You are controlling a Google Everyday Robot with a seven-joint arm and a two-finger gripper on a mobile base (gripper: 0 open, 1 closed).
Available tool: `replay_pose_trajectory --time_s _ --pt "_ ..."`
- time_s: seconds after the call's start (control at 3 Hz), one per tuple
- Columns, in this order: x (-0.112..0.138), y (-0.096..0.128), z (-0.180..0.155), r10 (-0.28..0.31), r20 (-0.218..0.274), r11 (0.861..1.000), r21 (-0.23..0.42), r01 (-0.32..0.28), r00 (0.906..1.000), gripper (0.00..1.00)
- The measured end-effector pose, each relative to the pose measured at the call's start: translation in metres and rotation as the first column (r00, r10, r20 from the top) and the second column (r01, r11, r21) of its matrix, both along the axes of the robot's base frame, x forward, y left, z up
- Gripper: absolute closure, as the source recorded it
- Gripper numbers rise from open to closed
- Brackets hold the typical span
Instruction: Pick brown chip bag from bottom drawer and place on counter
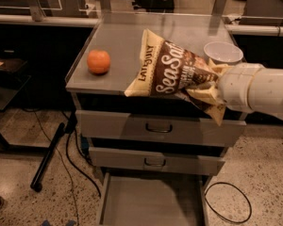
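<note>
The brown chip bag (172,72), dark brown and cream with white "Sea Salt" lettering, hangs in the air over the front edge of the counter (127,41). My gripper (208,91) comes in from the right on a thick white arm and is shut on the bag's right end. The bag's left end reaches out over the counter top. The bottom drawer (151,201) stands pulled out below, its flat grey floor bare.
An orange (98,61) sits on the counter's left side. A white bowl (222,52) sits at its right edge, just behind my arm. Two shut drawer fronts (158,126) with dark handles lie under the counter. Cables (228,206) trail on the speckled floor.
</note>
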State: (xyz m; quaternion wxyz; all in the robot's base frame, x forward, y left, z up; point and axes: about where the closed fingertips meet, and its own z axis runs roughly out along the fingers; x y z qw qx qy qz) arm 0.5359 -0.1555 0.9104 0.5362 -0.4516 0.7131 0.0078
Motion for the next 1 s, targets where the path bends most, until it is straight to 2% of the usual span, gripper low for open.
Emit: replay_pose_trajectory --time_s 0.33,0.67,1.0 --pt "0.007 0.027 0.004 0.047 0.004 0.999 0.000 -0.047 0.9989 1.00" --pt "0.007 0.026 0.004 0.044 0.004 0.999 -0.001 -0.044 0.9990 1.00" --pt "0.027 0.032 0.008 0.057 -0.009 0.998 -0.004 -0.057 0.9983 1.00"
